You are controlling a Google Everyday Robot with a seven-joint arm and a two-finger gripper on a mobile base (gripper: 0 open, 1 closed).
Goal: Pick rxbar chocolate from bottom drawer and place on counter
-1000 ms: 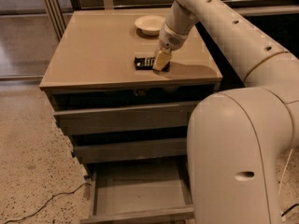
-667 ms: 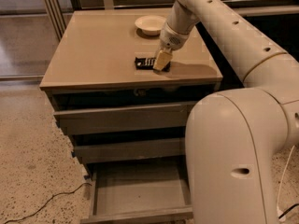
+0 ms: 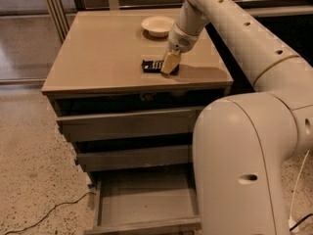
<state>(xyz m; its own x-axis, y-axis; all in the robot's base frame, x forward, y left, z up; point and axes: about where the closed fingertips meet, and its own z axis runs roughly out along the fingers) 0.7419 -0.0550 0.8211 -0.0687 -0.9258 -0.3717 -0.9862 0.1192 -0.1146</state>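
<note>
My gripper [image 3: 170, 62] touches the rxbar chocolate's [image 3: 152, 65] three o'clock end on the counter [image 3: 98, 58]; its hold I cannot tell; only withdrawal seems left.

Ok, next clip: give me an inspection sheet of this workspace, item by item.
Surface: tan counter, matte, no spills seen.
Job's things: rxbar chocolate lies flat on the counter, towards its front right; bottom drawer is pulled out, nothing seen inside it.
Clutter: white bowl at the back of the counter, apart from the bar.
Grippers: gripper is down at the bar's right end, over the counter.
Cables: dark cable on the floor left of the cabinet; pale cable at the right edge.
Surroundings: speckled floor; metal-framed partition behind on the left.
</note>
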